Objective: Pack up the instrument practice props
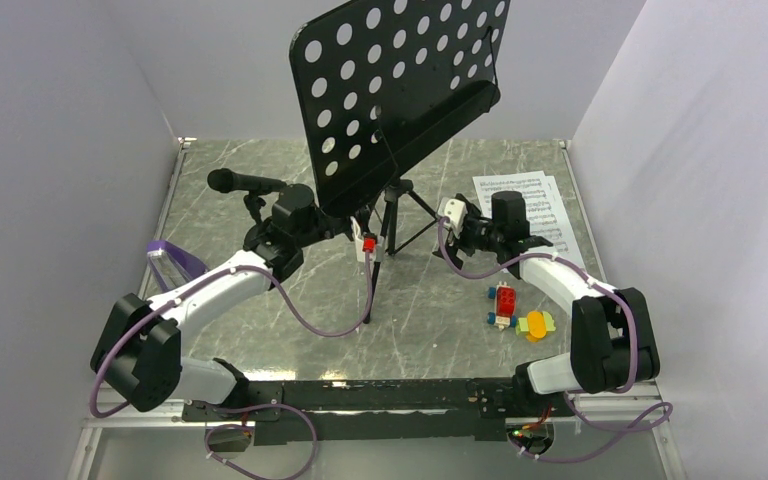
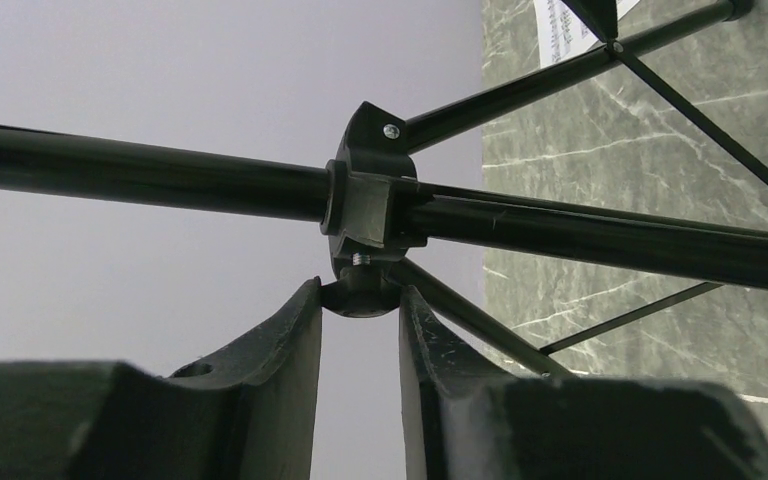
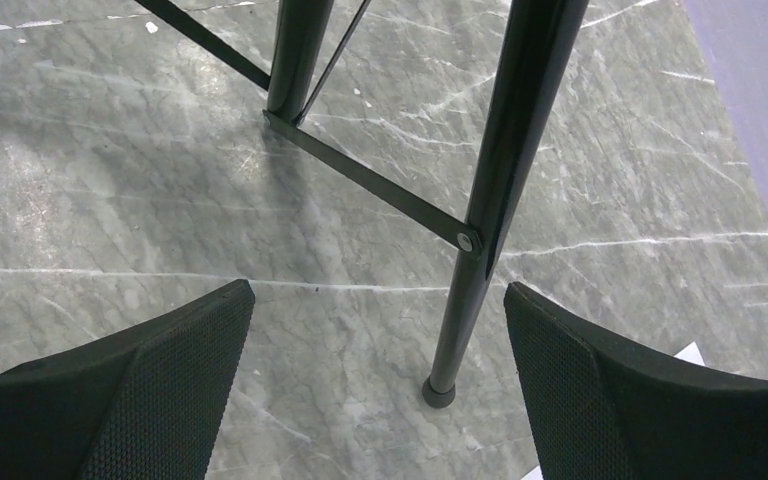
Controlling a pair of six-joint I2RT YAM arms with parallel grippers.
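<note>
Left wrist view: left pincer [image 2: 360, 291] nips the clamp knob [image 2: 361, 301] under the collar [image 2: 365, 190] of the music stand [image 1: 420, 125]; right pincer [image 3: 375, 370] gapes astride its leg [image 3: 480, 250]; upright on the tabletop [image 1: 260, 185], it looks stiff, top-heavy, slick-tubed; better gripped by the shaft [image 2: 160, 180].

The music stand [image 1: 390, 95] stands mid-table [image 1: 430, 335], its desk tilted above the tripod legs. The microphone stand [image 1: 250, 185] is left of it, and the metronome [image 1: 173, 262] sits further left and nearer, at the table's edge. Sheet-music pages [image 1: 530, 210] lie flat at the right rear, with toy blocks [image 1: 516, 312] in front of them. The left gripper [image 2: 358, 296] meets the stand's clamp knob from the left; the right gripper [image 3: 378, 292] straddles a tripod leg without touching it
</note>
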